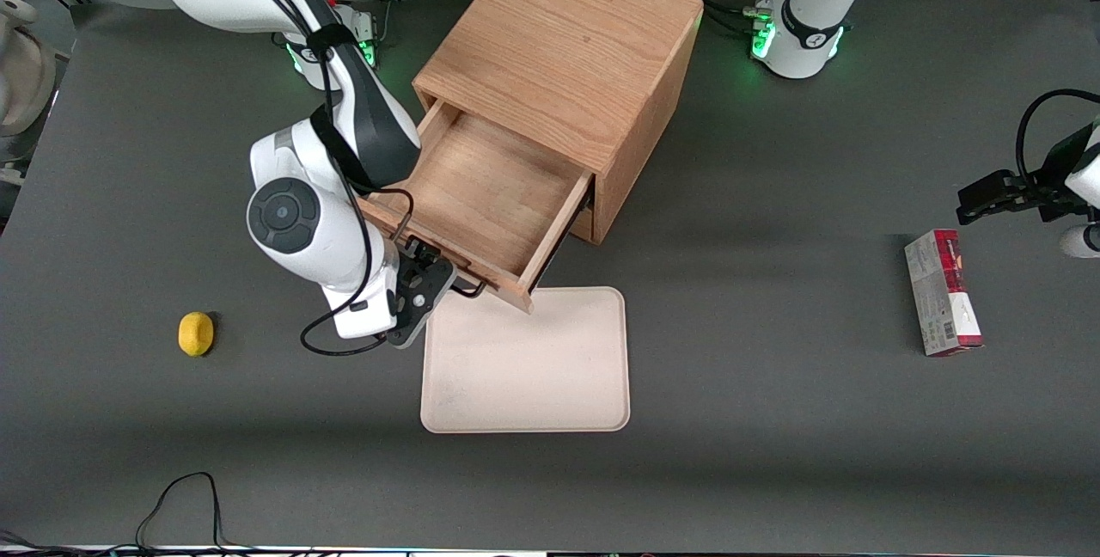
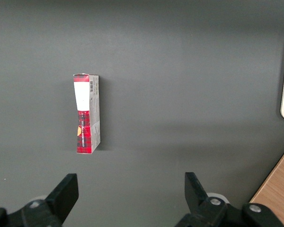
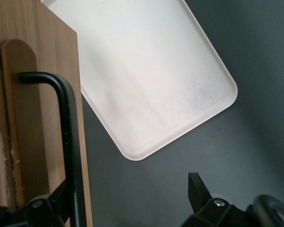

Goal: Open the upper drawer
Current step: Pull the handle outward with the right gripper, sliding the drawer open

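Right wrist view shows the gripper [image 3: 132, 201] with fingers [image 3: 199, 189] spread, gripping nothing, one touching the upper drawer's [image 1: 481, 196] black handle [image 3: 68, 137], so withdrawing could snag it.

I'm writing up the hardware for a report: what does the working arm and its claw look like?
The working arm has glossy white shells with a dark grey section and a round grey joint cap. Black cables run along it and loop below the wrist. Its claw, at the upper drawer handle, is black, with flat black fingers.
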